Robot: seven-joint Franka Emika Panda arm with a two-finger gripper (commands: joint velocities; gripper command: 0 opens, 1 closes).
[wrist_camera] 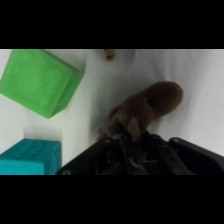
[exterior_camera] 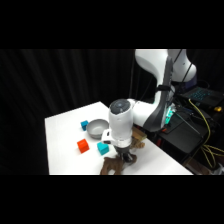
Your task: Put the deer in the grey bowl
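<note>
The deer [wrist_camera: 150, 107], a dark brown toy with a long rounded head, lies on the white tabletop [exterior_camera: 65, 150] directly under the pincer [exterior_camera: 119, 161], near the front edge of the tabletop. In the wrist view its head stretches up and to the right from the black linkage, and its neck end with the ears runs down into the linkage, where I cannot tell whether the toy is gripped or only touched; how far apart the pincer's two sides stand is hidden too.

Judging by its look, the deer is light and probably soft plush fabric, with a smooth curved head that could slip out of a shallow pinch. The best hold seems to be across the middle of the body, where it is thickest, rather than on the thin legs or the tapering end, so it will not swing or twist when raised.

Close beside it in the wrist view are a green cube [wrist_camera: 40, 80] and a teal cube [wrist_camera: 31, 157], both clear of the toy. In the side view an orange cube [exterior_camera: 83, 146] sits further left, and the grey bowl [exterior_camera: 97, 128] lies behind, a short way off.
</note>
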